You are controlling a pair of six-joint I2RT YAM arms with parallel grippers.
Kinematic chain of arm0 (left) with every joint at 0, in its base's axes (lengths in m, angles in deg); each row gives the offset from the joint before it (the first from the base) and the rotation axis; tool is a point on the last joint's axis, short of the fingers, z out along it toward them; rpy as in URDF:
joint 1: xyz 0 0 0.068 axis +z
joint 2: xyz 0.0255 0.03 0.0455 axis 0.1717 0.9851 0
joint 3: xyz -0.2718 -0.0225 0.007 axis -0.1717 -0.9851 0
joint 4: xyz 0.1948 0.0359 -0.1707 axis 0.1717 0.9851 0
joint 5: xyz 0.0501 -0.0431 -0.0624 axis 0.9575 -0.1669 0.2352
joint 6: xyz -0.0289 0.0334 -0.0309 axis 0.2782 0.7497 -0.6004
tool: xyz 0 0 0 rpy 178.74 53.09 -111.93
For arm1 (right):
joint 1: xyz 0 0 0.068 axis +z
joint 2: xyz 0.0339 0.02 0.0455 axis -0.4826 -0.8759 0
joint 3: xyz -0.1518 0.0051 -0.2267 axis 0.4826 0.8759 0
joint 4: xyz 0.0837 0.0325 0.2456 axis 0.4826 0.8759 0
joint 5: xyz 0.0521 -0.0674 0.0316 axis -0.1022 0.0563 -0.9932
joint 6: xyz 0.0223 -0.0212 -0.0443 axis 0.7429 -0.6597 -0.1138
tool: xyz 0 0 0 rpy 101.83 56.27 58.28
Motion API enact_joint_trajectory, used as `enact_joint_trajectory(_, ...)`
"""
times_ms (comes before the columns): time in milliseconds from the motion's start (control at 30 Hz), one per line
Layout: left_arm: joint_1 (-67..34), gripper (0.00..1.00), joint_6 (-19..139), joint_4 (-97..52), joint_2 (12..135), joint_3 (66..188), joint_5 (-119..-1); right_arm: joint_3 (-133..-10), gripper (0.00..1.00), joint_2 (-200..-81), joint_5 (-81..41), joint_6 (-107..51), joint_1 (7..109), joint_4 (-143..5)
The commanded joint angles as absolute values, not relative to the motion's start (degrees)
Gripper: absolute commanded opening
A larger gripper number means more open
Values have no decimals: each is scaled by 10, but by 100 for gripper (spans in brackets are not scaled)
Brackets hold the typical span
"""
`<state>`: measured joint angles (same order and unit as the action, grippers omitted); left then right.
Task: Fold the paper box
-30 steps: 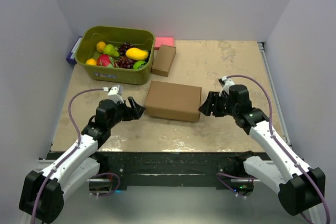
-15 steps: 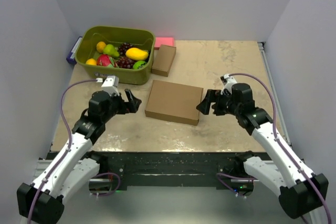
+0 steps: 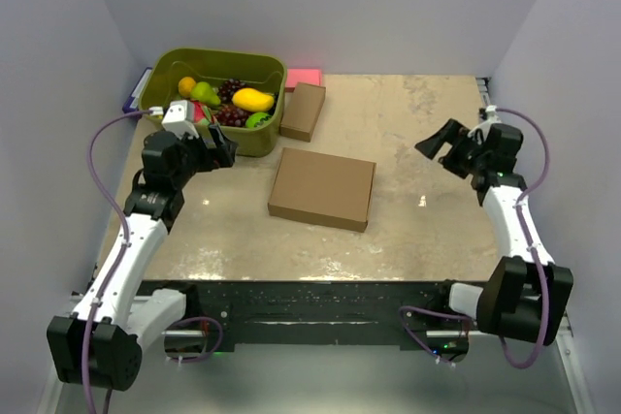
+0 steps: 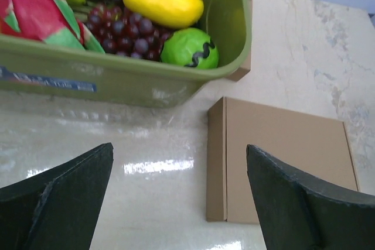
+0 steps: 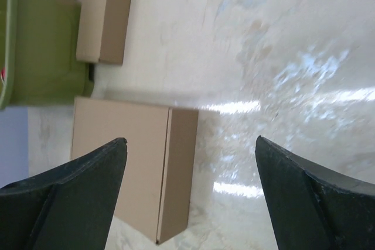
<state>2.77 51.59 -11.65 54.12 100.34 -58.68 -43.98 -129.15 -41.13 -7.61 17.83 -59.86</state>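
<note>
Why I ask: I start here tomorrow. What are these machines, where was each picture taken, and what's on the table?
Two robot arms are bolted at the near edge of the table, each ending in a two-finger gripper. One picture comes from a camera above and behind them; the other two from wrist cameras, whose dark wedges are the gripper's fingers. On the table lie the closed paper box, a smaller cardboard box and a green tub of fruit. The left gripper and right gripper are open, holding nothing.
</note>
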Motion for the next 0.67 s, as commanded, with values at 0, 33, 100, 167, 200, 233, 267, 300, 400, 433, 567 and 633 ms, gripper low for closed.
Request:
enact_joint_trajectory(0, 32, 100, 545, -161, 498, 1032, -630, -511, 94, -1246, -411, -123, 160, -567)
enact_joint_trajectory(33, 32, 100, 542, -160, 490, 1032, -638, -514, 94, -1224, -387, -127, 160, -564)
enact_joint_trajectory(100, 32, 100, 534, -157, 466, 1030, -656, -510, 95, -1194, -368, -132, 159, -564)
enact_joint_trajectory(167, 32, 100, 524, -157, 439, 1023, -663, -495, 95, -1150, -346, -134, 160, -571)
enact_joint_trajectory(200, 32, 100, 519, -152, 432, 1022, -662, -489, 95, -1139, -339, -135, 159, -576)
enact_joint_trajectory(233, 32, 100, 514, -147, 428, 1026, -659, -485, 95, -1127, -332, -135, 160, -578)
enact_joint_trajectory(267, 32, 100, 512, -140, 423, 1030, -655, -475, 95, -1110, -330, -137, 160, -580)
enact_joint_trajectory(300, 32, 100, 510, -128, 420, 1033, -647, -469, 95, -1102, -328, -138, 160, -586)
enact_joint_trajectory(400, 32, 100, 510, -114, 416, 1043, -628, -453, 95, -1085, -321, -141, 160, -592)
enact_joint_trajectory(433, 32, 100, 512, -111, 414, 1045, -623, -450, 95, -1083, -321, -141, 160, -594)
enact_joint_trajectory(567, 32, 100, 519, -99, 409, 1050, -617, -450, 95, -1084, -323, -140, 160, -594)
enact_joint_trajectory(633, 32, 100, 523, -92, 408, 1053, -613, -452, 95, -1086, -320, -140, 160, -591)
